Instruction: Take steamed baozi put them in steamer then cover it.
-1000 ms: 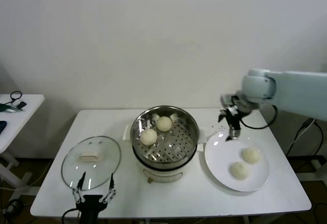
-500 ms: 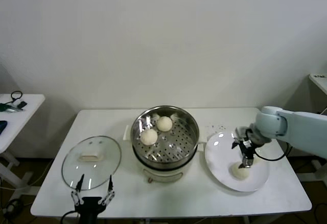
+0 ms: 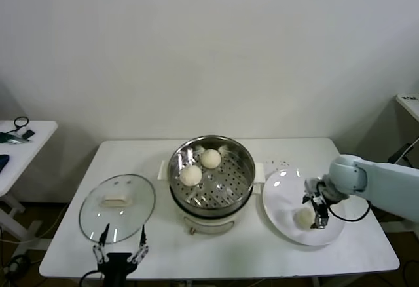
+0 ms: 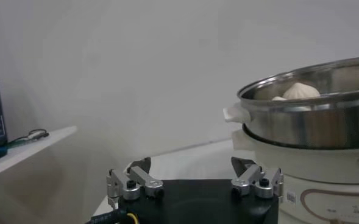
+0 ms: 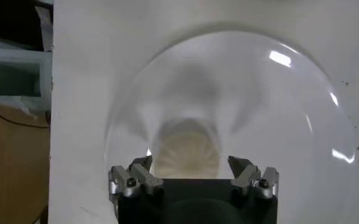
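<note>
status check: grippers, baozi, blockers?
Right gripper open over baozi on plate. Left gripper open, parked near lid. Steamer uncovered, nothing blocking.

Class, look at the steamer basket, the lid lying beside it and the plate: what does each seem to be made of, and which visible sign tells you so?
Steamer basket: polished metal, probably stainless steel; it is shiny, mirror-like and has a perforated floor.
Lid: clear glass, since the table shows through, with a metal-looking rim and a cream handle, possibly plastic.
Plate: glossy white, likely ceramic or melamine; bright highlights show, but the look leaves it open.
</note>
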Controlling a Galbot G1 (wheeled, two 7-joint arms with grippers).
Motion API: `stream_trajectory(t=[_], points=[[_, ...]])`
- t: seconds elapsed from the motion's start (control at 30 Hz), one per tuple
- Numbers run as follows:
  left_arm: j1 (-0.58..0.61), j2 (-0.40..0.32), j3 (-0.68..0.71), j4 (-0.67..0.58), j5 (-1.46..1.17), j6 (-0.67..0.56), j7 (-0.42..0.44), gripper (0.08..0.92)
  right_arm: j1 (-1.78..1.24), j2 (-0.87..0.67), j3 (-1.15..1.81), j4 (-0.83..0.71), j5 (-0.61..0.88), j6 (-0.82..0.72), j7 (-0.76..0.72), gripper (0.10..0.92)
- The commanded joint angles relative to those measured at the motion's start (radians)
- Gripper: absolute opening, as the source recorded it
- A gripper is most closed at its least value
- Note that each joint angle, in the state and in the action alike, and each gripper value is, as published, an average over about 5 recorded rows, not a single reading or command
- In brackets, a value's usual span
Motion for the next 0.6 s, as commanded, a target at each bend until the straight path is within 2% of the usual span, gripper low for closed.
stream_trajectory(t=[0.03,0.4,0.6], points=[[0.0,0.002,0.001,0.002,0.0,0.001,-0.001,0.823,-0.07,-0.004,0.047,-0.021,-0.028,-0.004,0.001,0.82],[-0.001,-0.001,0.005,0.003,0.004,-0.002,-0.004,0.823,-0.008,-0.01,0.035,-0.011,-0.027,0.018,-0.023,0.709],[0.003,-0.005,0.014,0.001,0.013,-0.005,-0.008,0.823,0.225,-0.006,-0.08,0.024,-0.019,0.096,-0.09,0.684]])
